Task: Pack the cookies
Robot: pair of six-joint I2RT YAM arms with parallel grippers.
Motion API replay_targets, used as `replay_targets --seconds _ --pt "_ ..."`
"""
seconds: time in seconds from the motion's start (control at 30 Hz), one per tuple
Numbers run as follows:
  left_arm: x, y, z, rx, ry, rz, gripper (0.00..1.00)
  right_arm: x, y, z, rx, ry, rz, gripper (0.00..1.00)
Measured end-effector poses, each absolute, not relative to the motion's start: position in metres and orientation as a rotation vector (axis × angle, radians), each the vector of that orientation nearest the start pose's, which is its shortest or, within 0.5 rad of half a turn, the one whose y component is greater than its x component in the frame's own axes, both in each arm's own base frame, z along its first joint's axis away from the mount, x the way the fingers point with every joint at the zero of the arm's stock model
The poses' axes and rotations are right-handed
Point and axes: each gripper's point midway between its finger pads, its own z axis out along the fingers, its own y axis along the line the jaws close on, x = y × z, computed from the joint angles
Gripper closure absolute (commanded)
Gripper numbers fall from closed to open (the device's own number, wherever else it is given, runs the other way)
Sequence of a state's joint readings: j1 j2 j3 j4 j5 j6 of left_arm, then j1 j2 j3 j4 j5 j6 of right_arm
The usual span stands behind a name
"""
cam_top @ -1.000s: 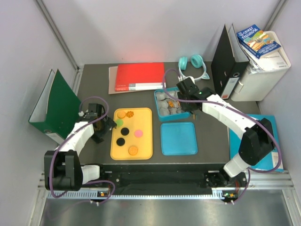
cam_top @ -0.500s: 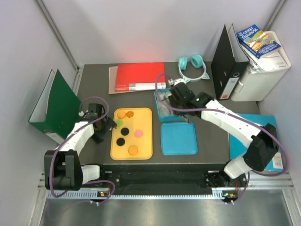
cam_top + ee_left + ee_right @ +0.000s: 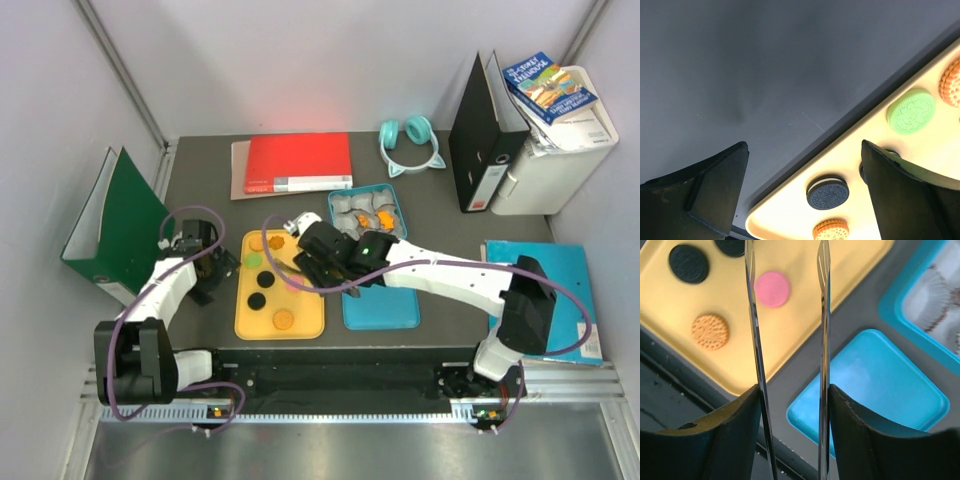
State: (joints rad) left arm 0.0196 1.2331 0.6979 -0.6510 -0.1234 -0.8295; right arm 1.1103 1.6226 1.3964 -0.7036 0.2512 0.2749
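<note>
While the left hand (image 3: 804, 146) hung wide open and empty at the yellow tray's (image 3: 312, 322) left rim, the right hand (image 3: 786, 260) had swung from the teal box (image 3: 396, 191), mid-worktop, to the tray by the near edge. Its thin fingers were parted and held nothing. We judged another pickup was starting. The right wrist view showed the pink cookie (image 3: 772, 288) beneath those fingers; overhead it was partly hidden. The other cookies (image 3: 258, 299) lay on the tray.
</note>
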Motion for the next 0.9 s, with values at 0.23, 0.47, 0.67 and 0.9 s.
replay_targets --seconds 0.23,0.47,0.67,0.9 --pt "0.243 -0.001 0.045 -1.183 2.473 -0.055 0.02 0.174 0.382 0.142 -1.084 2.293 0.345 0.45" --pt "0.242 -0.002 0.044 -1.185 2.474 -0.058 0.02 0.173 0.404 0.137 -1.126 2.279 0.362 0.45" --pt "0.237 -0.004 0.039 -1.190 2.493 -0.070 0.02 0.178 0.411 0.125 -1.157 2.281 0.325 0.45" --pt "0.236 -0.006 0.038 -1.192 2.499 -0.080 0.02 0.181 0.410 0.108 -1.185 2.298 0.273 0.45"
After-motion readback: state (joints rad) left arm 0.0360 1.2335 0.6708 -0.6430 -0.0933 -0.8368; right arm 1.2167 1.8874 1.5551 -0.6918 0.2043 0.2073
